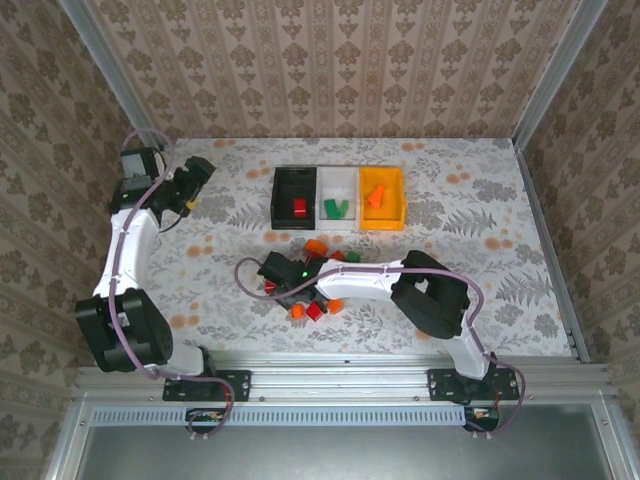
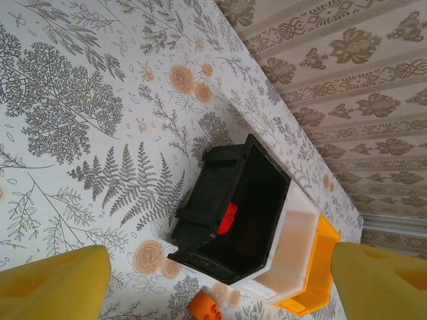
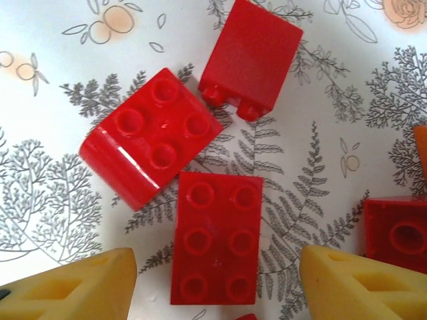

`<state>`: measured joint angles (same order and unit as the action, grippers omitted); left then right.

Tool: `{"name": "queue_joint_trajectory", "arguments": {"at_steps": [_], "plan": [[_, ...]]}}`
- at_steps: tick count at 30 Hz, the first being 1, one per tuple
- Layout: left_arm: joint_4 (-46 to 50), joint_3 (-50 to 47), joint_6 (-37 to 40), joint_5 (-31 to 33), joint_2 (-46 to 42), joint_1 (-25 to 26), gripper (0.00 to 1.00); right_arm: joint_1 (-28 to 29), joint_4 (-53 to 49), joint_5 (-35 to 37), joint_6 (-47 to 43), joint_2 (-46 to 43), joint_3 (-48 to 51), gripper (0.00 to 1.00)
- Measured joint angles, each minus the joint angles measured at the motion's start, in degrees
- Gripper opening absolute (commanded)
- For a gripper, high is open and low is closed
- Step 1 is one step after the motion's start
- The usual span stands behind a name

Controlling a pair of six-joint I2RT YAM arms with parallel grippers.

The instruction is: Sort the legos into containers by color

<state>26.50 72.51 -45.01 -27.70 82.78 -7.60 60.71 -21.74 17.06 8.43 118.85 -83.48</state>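
Legos (image 1: pixel 315 312) lie loose under the right gripper (image 3: pixel 217 261), whose yellow fingers (image 3: pixel 67 287) stand wide apart and hold nothing. A red six-stud brick (image 3: pixel 215 238) sits squarely between them, touching neither. Just past its far end lie a red four-stud brick (image 3: pixel 152 137) and a red brick tipped on its side (image 3: pixel 252 57). Another red brick (image 3: pixel 395 243) lies close beside the right-hand finger. The left gripper (image 2: pixel 219 257) is likewise spread wide and empty. Ahead of its fingers is the black bin (image 2: pixel 200 213) with a red lego (image 2: pixel 228 218) inside, perhaps a single piece. The white bin (image 2: pixel 297 237) and orange-yellow bin (image 2: pixel 319 257) adjoin beyond.
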Motion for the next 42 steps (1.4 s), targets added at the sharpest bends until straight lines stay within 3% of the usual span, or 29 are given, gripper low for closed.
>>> {"name": "queue_joint_trajectory", "arguments": {"at_steps": [13, 21, 27, 34, 38, 42], "plan": [[-0.37, 0.00, -0.02, -1.79, 2.89, 0.00, 0.86, -2.80, 0.92, -3.26, -0.74, 2.03, -0.11, 0.61], [-0.76, 0.00, -0.02, -2.12, 2.89, 0.09, 0.86, -3.02, 1.46, -4.46, -0.52, 3.30, -1.79, 0.34], [-1.11, 0.00, -0.02, -2.12, 2.89, 0.55, 0.86, -3.32, 2.29, -3.98, -0.39, 2.14, -1.62, 0.32], [-1.27, 0.00, -0.04, -2.19, 2.89, 0.81, 0.86, -5.64, 2.49, -3.54, -0.61, -5.27, -2.56, 0.32], [-1.68, -0.02, -0.46, -2.75, 2.89, 1.18, 0.86, -9.86, 2.27, -3.30, -0.81, -3.32, -10.08, 0.33], [-2.69, -0.07, -0.68, -3.58, 2.89, 2.10, 0.86, -14.27, 1.79, -2.86, -0.98, 4.17, -21.35, 0.33]]}}
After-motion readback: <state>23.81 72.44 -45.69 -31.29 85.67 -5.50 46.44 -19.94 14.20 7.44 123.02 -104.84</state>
